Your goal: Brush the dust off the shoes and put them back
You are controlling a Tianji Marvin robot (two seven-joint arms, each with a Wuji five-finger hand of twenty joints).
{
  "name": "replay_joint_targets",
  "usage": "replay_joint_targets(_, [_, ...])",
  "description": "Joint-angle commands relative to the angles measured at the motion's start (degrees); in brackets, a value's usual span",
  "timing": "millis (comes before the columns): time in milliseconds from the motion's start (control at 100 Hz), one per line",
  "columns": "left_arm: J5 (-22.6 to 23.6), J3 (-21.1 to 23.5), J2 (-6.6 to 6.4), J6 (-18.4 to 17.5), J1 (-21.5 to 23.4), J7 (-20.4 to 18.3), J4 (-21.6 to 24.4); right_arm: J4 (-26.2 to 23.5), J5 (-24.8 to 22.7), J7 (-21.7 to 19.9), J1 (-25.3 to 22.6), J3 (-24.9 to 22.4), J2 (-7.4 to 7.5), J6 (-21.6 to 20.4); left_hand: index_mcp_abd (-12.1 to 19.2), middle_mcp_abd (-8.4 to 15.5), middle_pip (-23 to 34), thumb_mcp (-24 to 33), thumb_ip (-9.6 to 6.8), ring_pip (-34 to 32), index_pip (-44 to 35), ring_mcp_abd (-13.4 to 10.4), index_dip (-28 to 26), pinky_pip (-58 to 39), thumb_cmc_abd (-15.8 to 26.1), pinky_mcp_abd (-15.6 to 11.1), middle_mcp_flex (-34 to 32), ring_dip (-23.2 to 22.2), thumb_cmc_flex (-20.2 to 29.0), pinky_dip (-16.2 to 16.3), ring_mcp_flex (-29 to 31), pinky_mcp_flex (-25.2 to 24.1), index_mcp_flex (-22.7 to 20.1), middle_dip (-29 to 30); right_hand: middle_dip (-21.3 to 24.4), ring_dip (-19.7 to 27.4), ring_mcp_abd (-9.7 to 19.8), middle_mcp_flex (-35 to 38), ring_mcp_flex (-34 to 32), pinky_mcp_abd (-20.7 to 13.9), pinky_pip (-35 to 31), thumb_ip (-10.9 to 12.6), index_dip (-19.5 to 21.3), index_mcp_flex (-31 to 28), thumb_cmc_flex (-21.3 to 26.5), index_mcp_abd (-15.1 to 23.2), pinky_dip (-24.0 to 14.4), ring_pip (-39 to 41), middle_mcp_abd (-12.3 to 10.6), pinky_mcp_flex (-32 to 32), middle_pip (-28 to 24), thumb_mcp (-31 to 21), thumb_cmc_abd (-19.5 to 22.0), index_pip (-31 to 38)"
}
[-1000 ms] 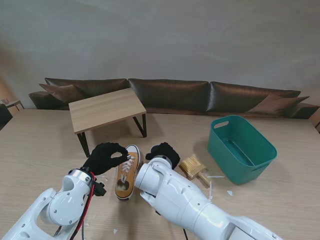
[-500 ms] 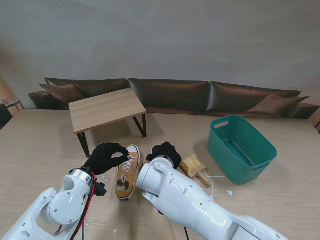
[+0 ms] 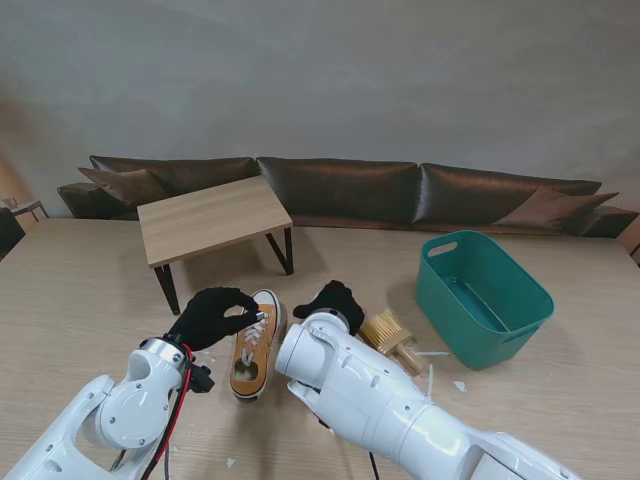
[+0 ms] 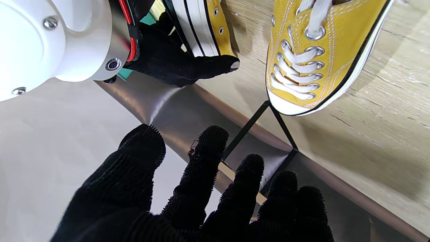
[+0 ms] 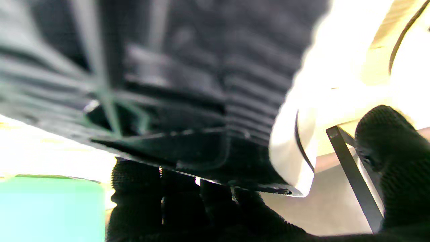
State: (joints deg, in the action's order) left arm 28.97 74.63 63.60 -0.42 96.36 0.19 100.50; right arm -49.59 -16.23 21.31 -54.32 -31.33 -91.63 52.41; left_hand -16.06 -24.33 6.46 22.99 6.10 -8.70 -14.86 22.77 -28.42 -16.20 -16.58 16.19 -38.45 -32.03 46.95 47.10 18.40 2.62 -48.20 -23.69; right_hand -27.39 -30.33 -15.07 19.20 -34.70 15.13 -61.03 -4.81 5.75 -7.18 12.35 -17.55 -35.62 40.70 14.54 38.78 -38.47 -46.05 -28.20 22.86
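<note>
A yellow canvas shoe (image 3: 255,345) with white laces lies flat on the table, toe pointing away from me; the left wrist view shows it as the yellow shoe (image 4: 319,57). My left hand (image 3: 214,316) hovers just left of its laces, fingers apart with nothing in them, as seen of the left hand (image 4: 188,201). My right hand (image 3: 333,303) is part open at a second yellow shoe (image 4: 201,27), tipped on its side. Its black ribbed sole (image 5: 188,84) fills the right wrist view, with the right hand (image 5: 188,208) under it. In the stand view my right arm hides this shoe.
A brush (image 3: 390,335) with pale bristles lies right of my right hand. A green tub (image 3: 480,295) stands farther right. A small wooden table (image 3: 210,215) on black legs stands beyond the shoes, a dark sofa (image 3: 340,190) behind it. White scraps (image 3: 432,372) dot the tabletop.
My right hand and forearm have shifted slightly to the right and away from me. The left hand and the flat shoe have stayed put.
</note>
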Motion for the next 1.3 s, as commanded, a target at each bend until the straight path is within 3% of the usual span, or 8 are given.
replay_joint_targets(0, [-0.25, -0.08, 0.10, 0.11, 0.02, -1.14, -0.06, -0.95, 0.00, -0.50, -0.60, -0.32, -0.01, -0.13, -0.54, -1.03, 0.20, -1.46, -2.08, 1.45, -0.19, 0.92, -0.30, 2.11, 3.02, -1.64, 0.54, -0.54, 1.48, 0.82, 0.57, -1.05, -1.15, -0.67, 1.00, 0.34, -1.03, -1.40, 0.59, -0.78, 1.18, 1.39, -0.35, 1.60, -1.61, 0.85, 0.77, -0.29, -1.00, -29.60, 0.79, 1.49, 1.68, -1.03])
replay_joint_targets(910, [-0.74, -0.39, 0.00, 0.07, -0.49, -1.83, -0.61, -5.23, -2.39, 2.28, -1.66, -1.72, 1.66, -1.86, -0.50, -1.06, 0.32, -2.15, -2.18, 1.51, -0.15, 1.05, -0.33, 2.12, 3.18, -1.81, 0.42, -0.63, 1.84, 0.76, 0.36, -1.15, -1.13, -1.40, 1.39, 1.59, -0.82, -2.38, 1.00, -0.34, 5.58, 1.40, 2.99, 1.12, -4.08, 5.53, 2.80, -3.31, -2.16, -30.31, 0.94, 3.24, 4.41, -5.21])
replay_joint_targets(1120, [-0.79, -0.50, -0.05, 0.18, -0.59, -2.12, -0.71, -13.63, -4.19, 0.92, -4.38, -3.67, 5.22, -1.62, -0.46, -1.07, 0.19, -2.35, -2.19, 1.59, -0.09, 0.84, -0.30, 2.17, 3.26, -1.47, 0.63, -0.57, 1.91, 0.78, 0.16, -1.37, -1.04, -1.32, 1.38, 2.52, -1.98, -2.56, 2.09, 2.08, 7.53, 1.57, 12.52, 0.78, -4.03, 10.85, 2.78, -5.79, -2.67, -30.69, 1.32, 2.86, 4.28, 8.58])
replay_joint_targets(1290, [-1.07, -0.91, -0.05, 0.07, -1.09, -2.26, -1.22, -22.90, -7.63, -0.40, -8.15, -5.84, 9.71, -3.79, -0.38, -1.00, 0.14, -2.57, -2.21, 1.61, -0.03, 0.90, -0.27, 2.19, 3.38, -1.47, 0.70, -0.51, 1.96, 0.81, 0.12, -1.50, -0.96, -1.20, 1.23, 3.48, -2.59, -0.96, 2.50, 2.69, 8.21, 1.59, 17.10, -8.49, -2.59, 15.86, 2.28, -8.16, -4.02, -30.65, 1.48, 1.13, 2.92, 14.60])
